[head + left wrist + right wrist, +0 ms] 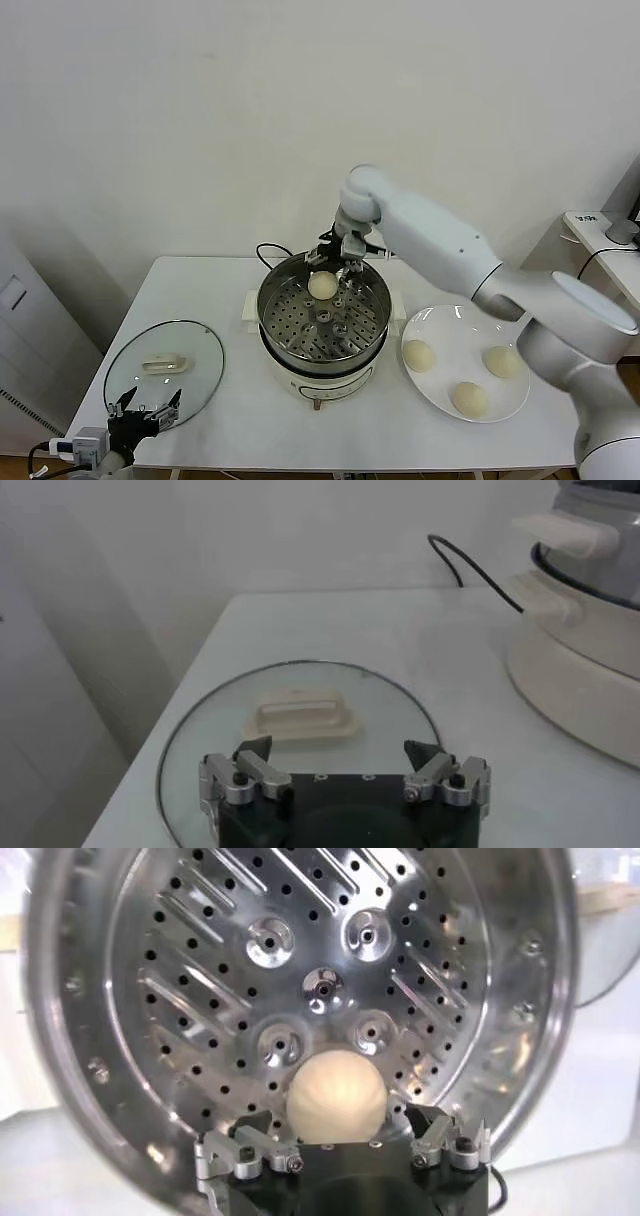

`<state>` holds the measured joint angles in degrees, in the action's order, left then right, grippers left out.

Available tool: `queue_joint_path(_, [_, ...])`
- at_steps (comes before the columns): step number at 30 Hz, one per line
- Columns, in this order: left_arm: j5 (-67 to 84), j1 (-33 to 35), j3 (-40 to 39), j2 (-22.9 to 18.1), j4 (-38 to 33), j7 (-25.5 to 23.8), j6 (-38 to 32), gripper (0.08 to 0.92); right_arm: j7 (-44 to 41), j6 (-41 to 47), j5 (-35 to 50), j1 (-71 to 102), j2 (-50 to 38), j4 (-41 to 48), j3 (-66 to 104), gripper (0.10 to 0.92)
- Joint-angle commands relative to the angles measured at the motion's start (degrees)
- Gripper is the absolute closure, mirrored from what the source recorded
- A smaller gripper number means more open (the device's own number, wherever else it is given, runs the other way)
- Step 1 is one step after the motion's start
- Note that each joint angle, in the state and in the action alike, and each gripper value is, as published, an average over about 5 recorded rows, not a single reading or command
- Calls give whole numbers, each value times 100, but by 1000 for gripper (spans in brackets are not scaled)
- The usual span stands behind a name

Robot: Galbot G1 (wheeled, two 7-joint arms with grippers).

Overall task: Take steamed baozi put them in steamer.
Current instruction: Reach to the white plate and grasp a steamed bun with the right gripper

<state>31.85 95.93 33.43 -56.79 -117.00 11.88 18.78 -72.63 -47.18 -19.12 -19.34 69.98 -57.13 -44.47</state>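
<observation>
The steamer (372, 318) stands mid-table, a shiny steel pot with a perforated floor (200, 998) on a cream base. One steamed baozi (322, 285) lies on that floor near the far rim. My right gripper (336, 262) hangs just above it, open, its fingers on either side of the baozi (335, 1096) and clear of it. Three more baozi (418, 354) (501, 360) (469, 398) rest on the white plate (455, 340) to the right of the steamer. My left gripper (148, 403) is parked at the table's front left, open and holding nothing.
A round glass lid (165, 372) with a cream handle (300, 712) lies flat on the table left of the steamer, under the left gripper (338, 750). A black cord (265, 250) runs behind the pot. The white wall is close behind the table.
</observation>
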Motion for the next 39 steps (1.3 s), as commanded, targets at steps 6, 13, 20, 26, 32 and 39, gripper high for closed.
queue_joint_path(6, [22,-20,4,29,-24,17,31,177,-163,2532,4118,-2251,-1605,-121,-2857,203])
queue_joint_path(13, [35,-58,-4,42,-35,19,36,177,-50,3895,5057,-3138,-2485,-964,-4320,203])
queue_joint_path(20, [41,-58,-3,42,-61,22,43,177,131,4746,5228,-3246,-3196,-1671,-4919,203])
queue_joint_path(26, [41,-59,-6,20,-98,27,57,177,522,5075,5163,-2777,-3491,-2102,-4927,203])
queue_joint_path(32, [40,-52,-7,12,-108,28,59,177,878,5305,5021,-1820,-3572,-2183,-4360,203])
queue_joint_path(39, [32,-53,-13,-18,-96,30,57,177,1037,5387,4779,-1100,-3363,-1918,-3868,203])
